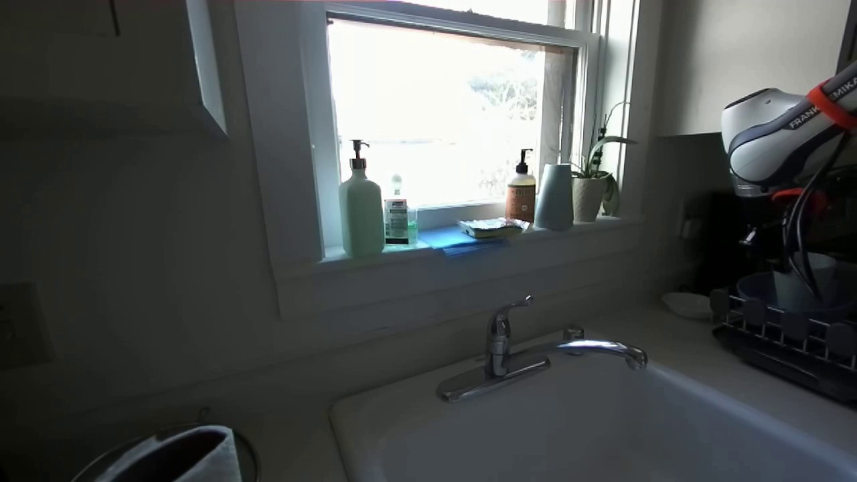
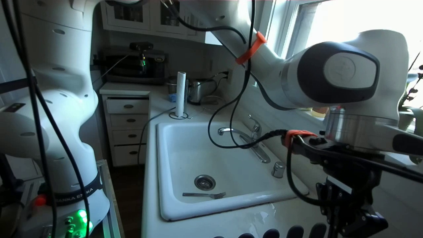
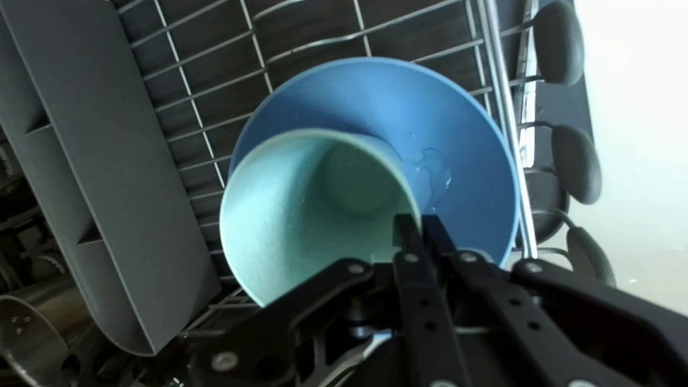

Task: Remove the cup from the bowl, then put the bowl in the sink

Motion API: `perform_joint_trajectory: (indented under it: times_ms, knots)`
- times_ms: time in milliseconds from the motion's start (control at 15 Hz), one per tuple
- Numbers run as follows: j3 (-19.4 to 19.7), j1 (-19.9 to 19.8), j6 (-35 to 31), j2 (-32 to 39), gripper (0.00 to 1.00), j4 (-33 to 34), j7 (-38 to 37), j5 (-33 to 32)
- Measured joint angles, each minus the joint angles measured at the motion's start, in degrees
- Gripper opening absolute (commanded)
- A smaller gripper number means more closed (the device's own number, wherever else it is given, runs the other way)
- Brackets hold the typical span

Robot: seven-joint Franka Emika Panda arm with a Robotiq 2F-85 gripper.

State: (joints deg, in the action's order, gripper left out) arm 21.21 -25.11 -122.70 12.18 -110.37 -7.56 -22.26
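Note:
The pale green cup (image 3: 312, 215) stands tilted over the blue bowl (image 3: 462, 150) in the wrist view. The bowl sits in the dish rack. In an exterior view the cup (image 1: 791, 291) shows within the bowl's outline (image 1: 753, 289), partly behind cables. My gripper (image 3: 418, 221) is shut on the cup's rim, one finger inside the wall and one outside. Whether the cup's base touches the bowl, I cannot tell. In an exterior view the gripper's fingertips are cut off by the lower edge. The white sink (image 2: 185, 211) also shows in an exterior view (image 1: 736, 408).
The wire dish rack (image 3: 215, 88) has a grey utensil holder (image 3: 107, 134) beside the bowl and dark-tipped prongs (image 3: 575, 161) on the other side. A chrome faucet (image 2: 241, 134) reaches over the sink. A fork (image 2: 203, 195) lies in the sink. Bottles (image 1: 362, 214) line the windowsill.

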Motion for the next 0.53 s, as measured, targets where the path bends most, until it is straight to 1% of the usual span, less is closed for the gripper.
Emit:
perform_joint_trajectory:
  times_ms: [267,533]
  knots:
    - [-0.01,0.91,0.73,-0.3,0.01,1.75,0.72,0.0]
    - [-0.27,2.9,2.13,-2.03,0.01,2.47,2.28,-0.01]
